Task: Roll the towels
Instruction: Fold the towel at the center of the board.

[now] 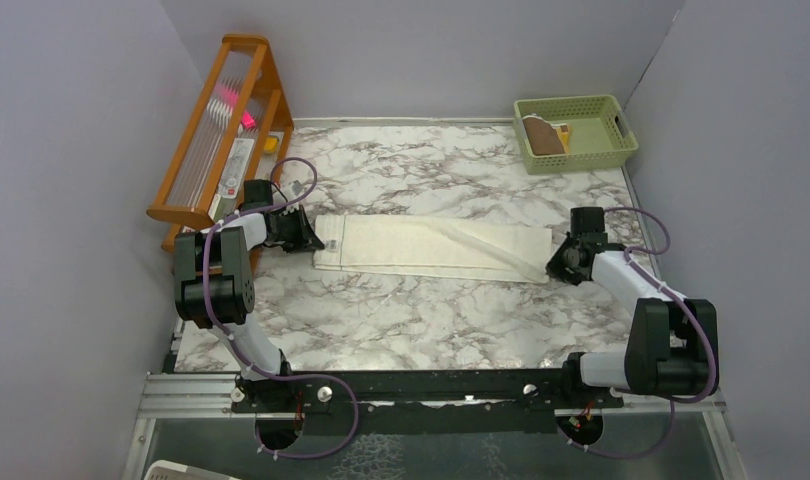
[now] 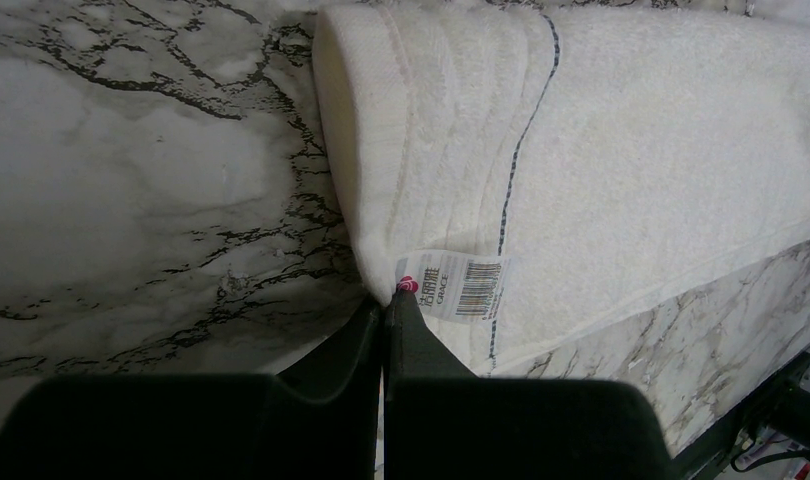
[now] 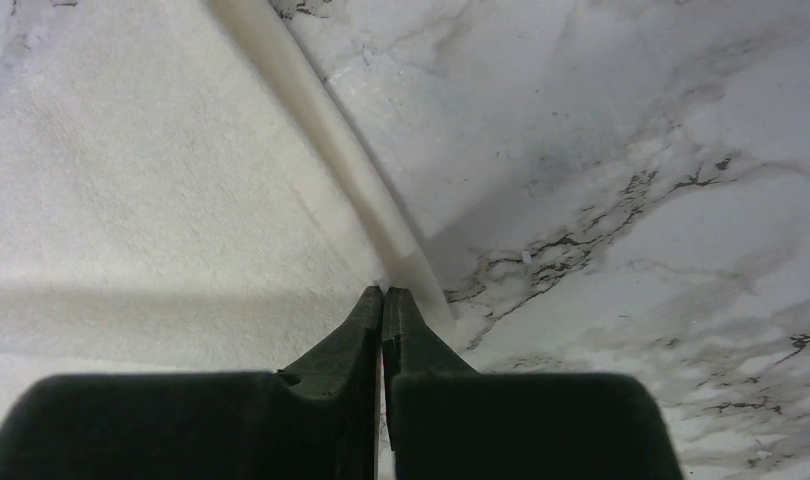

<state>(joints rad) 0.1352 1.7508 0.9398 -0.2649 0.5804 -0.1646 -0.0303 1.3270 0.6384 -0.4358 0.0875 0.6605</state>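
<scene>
Left fingers: the two black fingers (image 2: 353,345) of the left gripper (image 2: 384,298) were pressed tight together, tip to tip, with a corner of the cream towel (image 2: 601,150) nipped between them.
Label patch: the small printed label patch (image 2: 461,286), white with a barcode and a red mark, lay on the cloth just beside those tips.
Towel's left end: the hem bowed up off the marble in a rounded edge, running down to the pinch.
Right fingers: on the right gripper (image 3: 384,293) the fingers (image 3: 426,350) were closed as well, with no gap between them. Their tips sat right at the towel's hem at the other end, and I could not make out whether any cloth was caught between them.
Towel's right end: a raised ridge of hem ran away from the tips across the cloth.
Cream towel, whole: it lay stretched in a long strip across the middle of the marble table (image 1: 401,320), one end at each gripper, with a slanting crease toward the right end.
Brown towel: the brown towel (image 1: 544,135) sat in the green basket (image 1: 622,126) at the far right corner, with some yellow showing beside it, well apart from the cream one.
Wooden rack: the wooden rack (image 1: 216,130) stood against the left wall, just behind the left arm.
</scene>
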